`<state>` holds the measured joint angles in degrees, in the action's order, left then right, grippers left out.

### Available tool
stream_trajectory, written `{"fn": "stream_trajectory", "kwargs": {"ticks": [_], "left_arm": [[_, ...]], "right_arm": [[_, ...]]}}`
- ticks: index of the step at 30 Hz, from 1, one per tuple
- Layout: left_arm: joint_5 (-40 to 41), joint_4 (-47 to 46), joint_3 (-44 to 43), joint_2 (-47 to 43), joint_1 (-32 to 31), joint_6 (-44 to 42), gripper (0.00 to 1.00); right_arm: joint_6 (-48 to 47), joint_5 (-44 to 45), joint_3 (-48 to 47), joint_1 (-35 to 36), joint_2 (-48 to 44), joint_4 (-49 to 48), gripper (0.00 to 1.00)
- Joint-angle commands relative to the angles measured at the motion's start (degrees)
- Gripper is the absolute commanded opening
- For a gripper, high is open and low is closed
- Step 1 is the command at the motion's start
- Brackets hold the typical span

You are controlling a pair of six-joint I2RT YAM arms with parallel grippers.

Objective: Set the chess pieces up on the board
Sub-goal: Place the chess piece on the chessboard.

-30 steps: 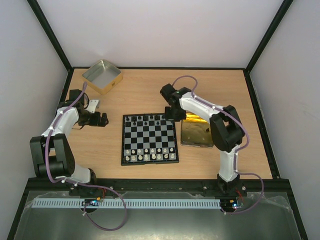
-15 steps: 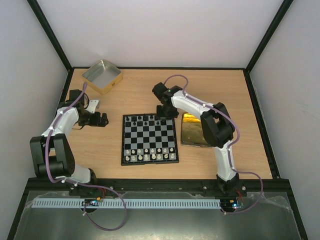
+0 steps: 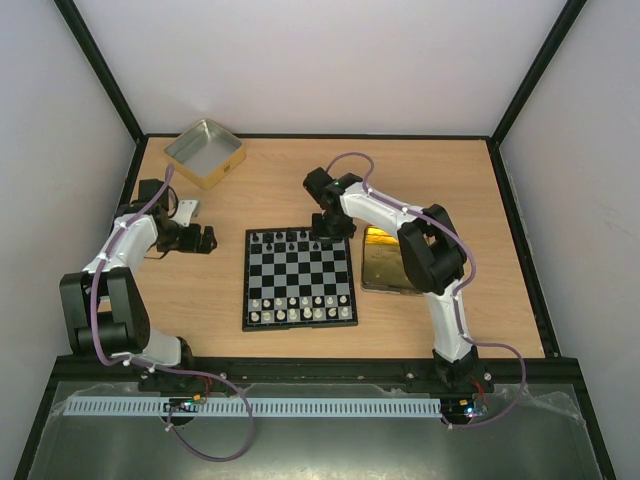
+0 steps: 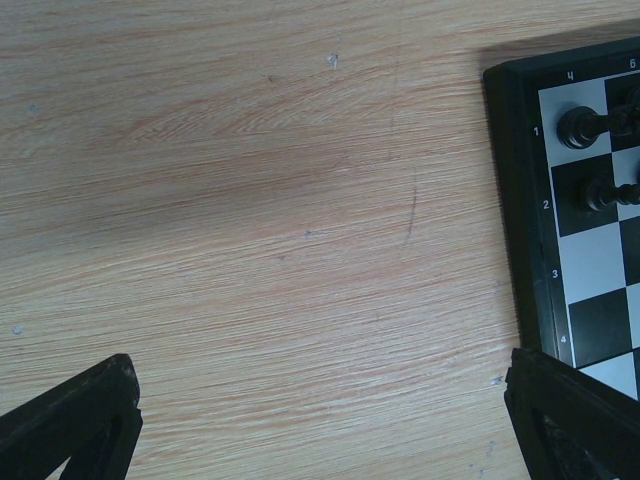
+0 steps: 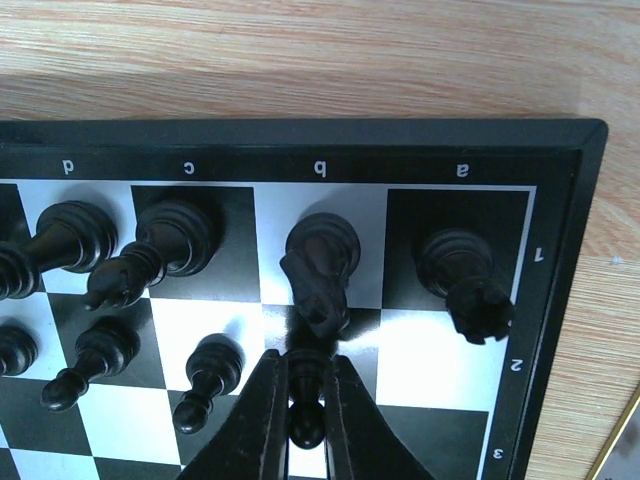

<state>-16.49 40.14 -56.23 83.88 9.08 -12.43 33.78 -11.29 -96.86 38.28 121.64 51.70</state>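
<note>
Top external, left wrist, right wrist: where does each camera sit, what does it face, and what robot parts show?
Top external: above, behind the bases, looking down on the board; left arm, right arm show.
Left wrist: on that wrist, facing tabletop and a board corner; open left tool shows.
Right wrist: close over black pieces; right tool shut above a pawn.
Shared: the board.

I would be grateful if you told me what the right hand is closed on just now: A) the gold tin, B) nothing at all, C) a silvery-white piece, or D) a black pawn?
B: the right wrist view shows the right hand closed on nothing, above a black pawn on the board.
</note>
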Motion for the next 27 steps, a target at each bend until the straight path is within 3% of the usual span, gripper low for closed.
{"fn": "stream_trajectory", "kwargs": {"ticks": [1, 9, 19, 27], "left_arm": [[-0.6, 0.4, 0.4, -0.9, 0.5, 0.2, 0.99], [-0.6, 0.4, 0.5, -0.8, 0.6, 0.2, 0.99], [-0.6, 0.4, 0.4, -0.8, 0.6, 0.2, 0.99], [-0.9, 0.3, 0.7, -1.3, 0.6, 0.3, 0.99]], "right_arm": [[-0.7, 0.0, -0.4, 0.3, 1.4, 0.6, 0.08], [-0.9, 1.1, -0.4, 0.5, 0.7, 1.0, 0.19], [0.5, 4.4, -1.4, 0.3, -7.1, 4.4, 0.23], [2.3, 9.0, 14.3, -7.9, -21.8, 1.8, 0.25]]}}
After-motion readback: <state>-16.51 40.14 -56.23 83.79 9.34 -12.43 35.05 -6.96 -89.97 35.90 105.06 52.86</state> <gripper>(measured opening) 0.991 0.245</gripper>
